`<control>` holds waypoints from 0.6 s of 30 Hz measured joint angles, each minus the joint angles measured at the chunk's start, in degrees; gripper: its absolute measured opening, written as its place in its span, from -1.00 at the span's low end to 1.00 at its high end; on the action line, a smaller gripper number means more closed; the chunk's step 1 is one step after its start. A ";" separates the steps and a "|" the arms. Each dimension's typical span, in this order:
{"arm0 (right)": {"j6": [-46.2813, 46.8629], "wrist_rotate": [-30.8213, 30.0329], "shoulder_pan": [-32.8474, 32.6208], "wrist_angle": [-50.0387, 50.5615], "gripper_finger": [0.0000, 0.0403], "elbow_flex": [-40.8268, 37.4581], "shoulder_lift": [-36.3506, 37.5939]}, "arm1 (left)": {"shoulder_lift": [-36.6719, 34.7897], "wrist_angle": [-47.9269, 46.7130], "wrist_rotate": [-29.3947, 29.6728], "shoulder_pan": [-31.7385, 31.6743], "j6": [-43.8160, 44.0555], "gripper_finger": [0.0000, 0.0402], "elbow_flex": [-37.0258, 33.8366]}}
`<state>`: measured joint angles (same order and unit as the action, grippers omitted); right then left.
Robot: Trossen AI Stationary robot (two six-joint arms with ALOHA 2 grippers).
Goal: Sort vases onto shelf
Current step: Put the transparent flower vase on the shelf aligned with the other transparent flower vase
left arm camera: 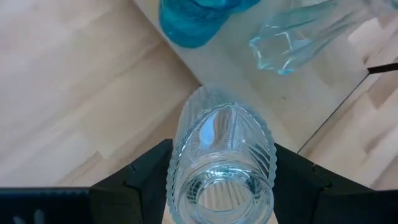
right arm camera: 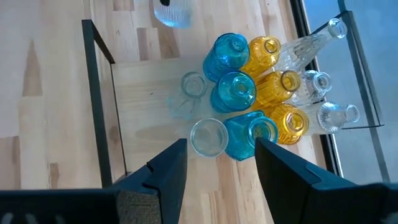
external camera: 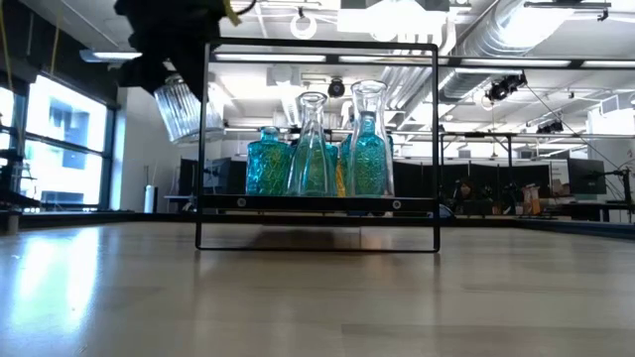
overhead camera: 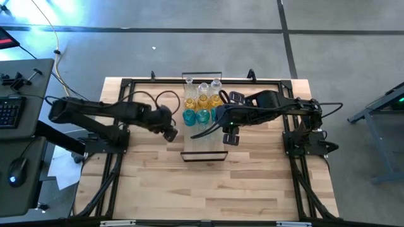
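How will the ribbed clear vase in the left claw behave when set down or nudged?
The ribbed vase looks like thin glass, so likely fragile and light. Its ribs probably help the left claw grip. Set on the shelf, its flat base should stop rolling, though it may tip.

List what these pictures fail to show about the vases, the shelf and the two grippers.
- High view: the left gripper covers the ribbed clear vase it holds.
- Low view: the teal vases in front hide the amber ones, so no count. The picture's top edge cuts off the left gripper.
- Right wrist view: the right gripper has nothing between its fingers. The gripper covers a corner of the shelf.
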<state>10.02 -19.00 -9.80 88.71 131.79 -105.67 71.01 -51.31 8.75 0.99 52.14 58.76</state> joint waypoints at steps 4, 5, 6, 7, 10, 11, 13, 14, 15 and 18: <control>-0.42 -0.99 0.00 0.00 -0.16 0.01 0.00 | 2.13 1.82 -6.32 -2.25 1.20 0.02 0.62; -0.79 -1.17 0.00 0.00 -0.16 0.02 0.00 | 2.77 2.12 -7.55 -2.45 1.24 0.02 0.62; -1.06 -1.52 0.00 0.00 -0.16 0.01 0.00 | 3.41 2.80 -8.60 -2.57 1.41 0.02 0.62; -1.20 -1.84 0.00 0.00 -0.16 0.00 0.00 | 4.07 3.65 -9.44 -2.70 1.71 0.02 0.62; -1.38 -2.72 0.00 -0.02 -0.16 0.02 0.00 | 5.84 6.73 -10.59 -2.97 1.92 0.02 0.62; -1.54 -2.90 0.00 -0.02 -0.16 0.01 0.00 | 6.40 7.86 -10.83 -3.01 2.11 0.02 0.62; -2.22 -3.51 0.00 -0.02 -0.16 0.01 0.00 | 7.30 10.00 -10.95 -3.32 2.29 0.02 0.62; -2.60 -3.60 0.01 -0.03 -0.16 0.02 0.00 | 7.59 10.60 -11.03 -3.54 2.29 0.02 0.62; -2.90 -3.66 0.02 -0.02 -0.16 0.01 0.00 | 7.87 11.03 -11.03 -3.81 2.32 0.02 0.62; -3.32 -3.74 0.02 -0.04 -0.16 0.00 0.00 | 8.53 11.36 -11.05 -4.62 2.73 0.02 0.62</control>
<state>6.70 -22.74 -9.78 88.66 131.79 -105.67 79.54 -39.94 -2.31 -3.63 54.88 59.37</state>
